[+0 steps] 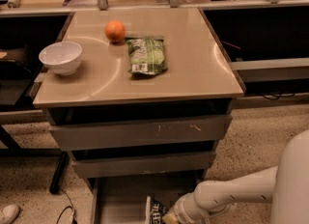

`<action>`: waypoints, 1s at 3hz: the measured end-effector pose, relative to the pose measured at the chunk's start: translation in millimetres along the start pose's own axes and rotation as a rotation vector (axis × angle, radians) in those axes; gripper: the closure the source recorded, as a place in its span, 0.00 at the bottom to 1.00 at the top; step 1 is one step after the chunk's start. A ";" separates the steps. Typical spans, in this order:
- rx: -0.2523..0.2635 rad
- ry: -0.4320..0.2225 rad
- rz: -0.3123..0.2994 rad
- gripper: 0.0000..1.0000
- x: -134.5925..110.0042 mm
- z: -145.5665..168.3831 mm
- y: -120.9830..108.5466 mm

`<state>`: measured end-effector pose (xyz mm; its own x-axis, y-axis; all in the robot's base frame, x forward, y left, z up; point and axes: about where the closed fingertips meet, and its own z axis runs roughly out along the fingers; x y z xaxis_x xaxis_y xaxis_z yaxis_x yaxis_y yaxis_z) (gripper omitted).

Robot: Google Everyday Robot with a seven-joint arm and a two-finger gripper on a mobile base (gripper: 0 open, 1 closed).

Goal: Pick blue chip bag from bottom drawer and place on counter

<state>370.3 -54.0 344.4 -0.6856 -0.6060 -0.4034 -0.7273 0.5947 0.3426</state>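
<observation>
The blue chip bag [155,211], dark with white lettering, stands tilted in the open bottom drawer [120,199] at the frame's lower edge. My gripper [167,216] comes in from the right on a white arm [227,196] and is shut on the bag's right side, low inside the drawer. The bag's lower part is cut off by the frame. The beige counter [193,68] tops the cabinet above.
On the counter lie a green-and-white snack bag [147,55], an orange [115,31] and a white bowl [61,57]. Two shut grey drawers [140,132] sit above the open one. My white body [292,184] fills the lower right. A shoe [7,213] is at lower left.
</observation>
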 end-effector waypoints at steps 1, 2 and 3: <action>0.000 0.000 0.000 1.00 0.0 0.0 0.0; -0.008 -0.016 0.019 1.00 -0.3 -13.8 2.3; 0.011 -0.056 0.061 1.00 0.2 -57.1 15.5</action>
<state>357.0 -75.1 398.0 -0.7252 -0.5384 -0.4291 -0.6839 0.6353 0.3586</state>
